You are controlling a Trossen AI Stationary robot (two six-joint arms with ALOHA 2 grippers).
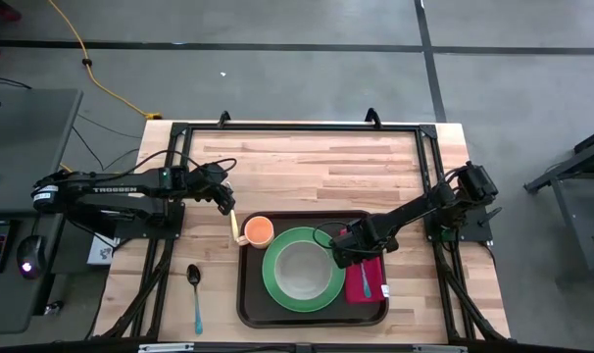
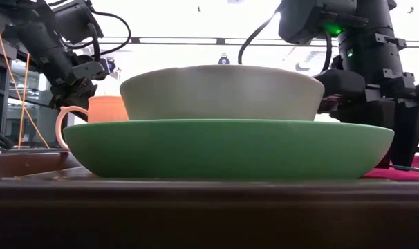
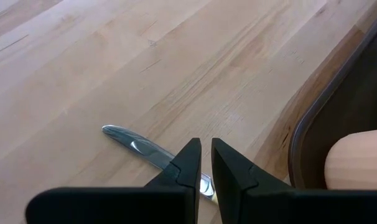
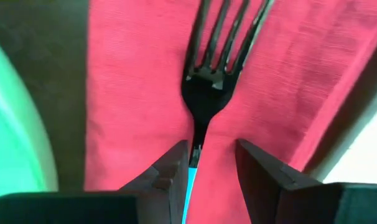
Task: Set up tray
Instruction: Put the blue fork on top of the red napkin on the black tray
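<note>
Wooden tabletop [image 1: 317, 162] carries tray [image 1: 246, 299] near front edge. We see left tool [image 3: 205, 163] above knife [image 3: 132, 144] beside tray; right tool [image 4: 212, 163] spread astride fork [image 4: 210, 81] on napkin [image 4: 132, 93], likely just placed.

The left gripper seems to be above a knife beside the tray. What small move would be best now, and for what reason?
Probably lower the left gripper to the knife, then grasp it. Its fingers are nearly shut above the knife, whose blade lies on bare wood just outside the tray, beside the orange cup. The fork already lies on the napkin.
</note>
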